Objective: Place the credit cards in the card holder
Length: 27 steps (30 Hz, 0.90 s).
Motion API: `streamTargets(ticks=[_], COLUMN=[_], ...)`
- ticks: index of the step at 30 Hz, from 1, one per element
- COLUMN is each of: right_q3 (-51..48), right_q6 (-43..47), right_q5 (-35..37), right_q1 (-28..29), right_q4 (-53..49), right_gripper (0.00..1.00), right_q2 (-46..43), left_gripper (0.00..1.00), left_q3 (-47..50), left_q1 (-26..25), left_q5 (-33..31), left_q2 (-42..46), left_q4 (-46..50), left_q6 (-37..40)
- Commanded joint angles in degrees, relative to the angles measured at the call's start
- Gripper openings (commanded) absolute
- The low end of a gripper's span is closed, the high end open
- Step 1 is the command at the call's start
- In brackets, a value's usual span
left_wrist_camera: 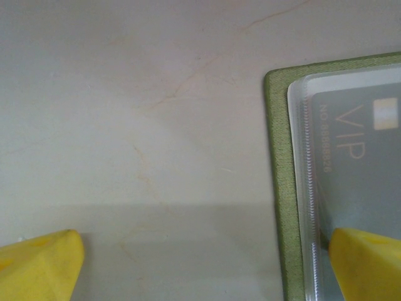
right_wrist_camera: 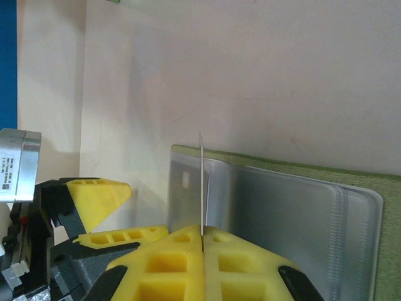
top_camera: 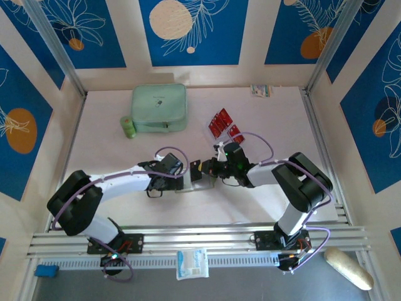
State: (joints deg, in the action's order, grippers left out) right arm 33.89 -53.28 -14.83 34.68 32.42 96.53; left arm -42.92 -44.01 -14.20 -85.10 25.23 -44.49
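My right gripper (right_wrist_camera: 203, 233) is clenched on 1 card (right_wrist_camera: 202, 182), held on edge just over the open card holder (right_wrist_camera: 294, 207), which lies flat on the table (right_wrist_camera: 250, 75) between the 2 arms. My left gripper (left_wrist_camera: 203, 254) is spread wide, with 1 finger (left_wrist_camera: 369, 263) resting on the sleeve where a VIP card (left_wrist_camera: 357, 157) sits. To insert cleanly, I'd line the card's edge with a pocket mouth, tilt it low and slide slowly while that finger pins the holder.

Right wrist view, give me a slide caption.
A card pinched edge-on in the right jaws at the open holder.
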Motion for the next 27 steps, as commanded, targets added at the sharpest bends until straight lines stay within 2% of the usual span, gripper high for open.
streamTargets(ticks=[1, 27], right_q3=[0.15, -0.41], right_q6=[-0.51, -2.27], right_q5=[0.33, -0.95], right_q1=[0.49, 0.87], right_q4=[1.68, 4.81], right_gripper=[0.00, 0.00], right_q2=[1.07, 3.72], left_gripper=[1.00, 1.00], left_q3=[0.64, 1.08], left_q1=[-0.29, -0.32], left_q5=[-1.03, -0.83], left_q2=[1.30, 1.59], left_q4=[2.45, 2.36], left_q6=[0.37, 0.22])
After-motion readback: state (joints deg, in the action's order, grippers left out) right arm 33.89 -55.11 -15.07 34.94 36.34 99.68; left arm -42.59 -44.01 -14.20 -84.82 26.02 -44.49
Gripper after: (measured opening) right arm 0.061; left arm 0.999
